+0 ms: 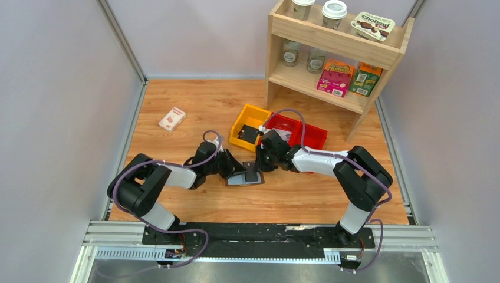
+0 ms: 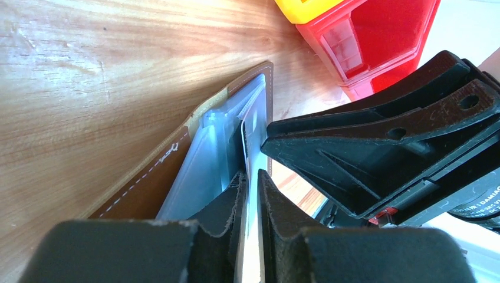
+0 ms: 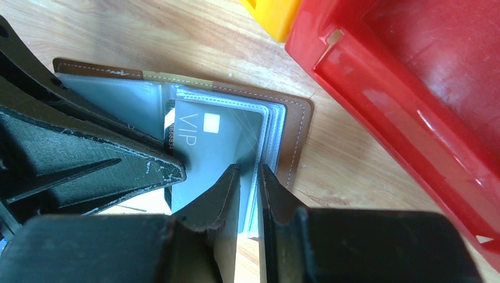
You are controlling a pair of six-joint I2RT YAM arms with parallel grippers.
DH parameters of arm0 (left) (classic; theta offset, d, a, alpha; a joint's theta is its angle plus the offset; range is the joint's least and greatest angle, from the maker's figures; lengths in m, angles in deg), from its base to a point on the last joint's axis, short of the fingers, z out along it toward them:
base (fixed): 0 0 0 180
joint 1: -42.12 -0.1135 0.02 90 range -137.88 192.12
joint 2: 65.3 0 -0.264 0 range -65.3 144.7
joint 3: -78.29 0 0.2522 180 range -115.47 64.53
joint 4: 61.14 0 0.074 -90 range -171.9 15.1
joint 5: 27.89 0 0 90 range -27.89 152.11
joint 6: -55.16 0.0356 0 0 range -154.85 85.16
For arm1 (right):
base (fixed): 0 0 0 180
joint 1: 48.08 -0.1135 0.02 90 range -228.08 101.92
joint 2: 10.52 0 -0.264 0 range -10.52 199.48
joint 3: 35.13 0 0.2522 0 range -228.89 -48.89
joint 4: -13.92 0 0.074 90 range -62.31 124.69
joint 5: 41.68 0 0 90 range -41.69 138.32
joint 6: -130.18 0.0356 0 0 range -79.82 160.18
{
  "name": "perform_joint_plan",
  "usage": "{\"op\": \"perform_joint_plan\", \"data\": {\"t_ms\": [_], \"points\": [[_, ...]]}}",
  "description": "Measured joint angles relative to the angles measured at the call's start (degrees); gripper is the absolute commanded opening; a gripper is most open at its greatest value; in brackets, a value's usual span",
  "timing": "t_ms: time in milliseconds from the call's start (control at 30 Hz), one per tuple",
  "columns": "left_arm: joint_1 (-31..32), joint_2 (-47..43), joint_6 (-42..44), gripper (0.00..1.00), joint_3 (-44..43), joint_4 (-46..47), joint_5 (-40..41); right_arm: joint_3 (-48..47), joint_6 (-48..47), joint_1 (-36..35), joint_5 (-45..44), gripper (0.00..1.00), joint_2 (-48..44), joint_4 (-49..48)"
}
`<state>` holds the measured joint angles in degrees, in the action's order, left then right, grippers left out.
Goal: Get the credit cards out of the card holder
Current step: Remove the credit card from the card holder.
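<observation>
The card holder point(image 1: 252, 177) lies open on the wooden table, brown cover point(image 3: 296, 132) down, clear sleeves up. A grey-blue credit card point(image 3: 221, 132) marked VIP sits in the sleeves, and the edge of another card shows behind it. My left gripper point(image 1: 237, 171) comes in from the left. Its jaws point(image 2: 252, 180) are pressed on the thin edge of the credit card point(image 2: 255, 130). My right gripper point(image 1: 261, 165) faces it from the right, shut point(image 3: 249, 175) on the sleeve edge of the card holder. The brown cover point(image 2: 147, 188) also shows in the left wrist view.
A yellow bin point(image 1: 240, 121) with a dark flat thing in it and a red bin point(image 1: 312, 135) stand just behind the grippers. A white-and-red small box point(image 1: 171, 119) lies at the back left. A wooden shelf point(image 1: 306, 79) with cups, jars and cartons stands at the back right.
</observation>
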<state>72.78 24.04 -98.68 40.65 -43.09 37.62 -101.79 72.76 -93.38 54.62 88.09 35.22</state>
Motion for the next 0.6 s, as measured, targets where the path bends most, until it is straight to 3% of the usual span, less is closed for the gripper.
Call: {"op": "perform_joint_plan", "data": {"t_ms": [600], "points": [[-0.2, -7.1, -0.7, 0.11, 3.8, -4.7, 2.8, -1.5, 2.1, -0.1, 1.0, 0.15, 3.4, -4.7]]}}
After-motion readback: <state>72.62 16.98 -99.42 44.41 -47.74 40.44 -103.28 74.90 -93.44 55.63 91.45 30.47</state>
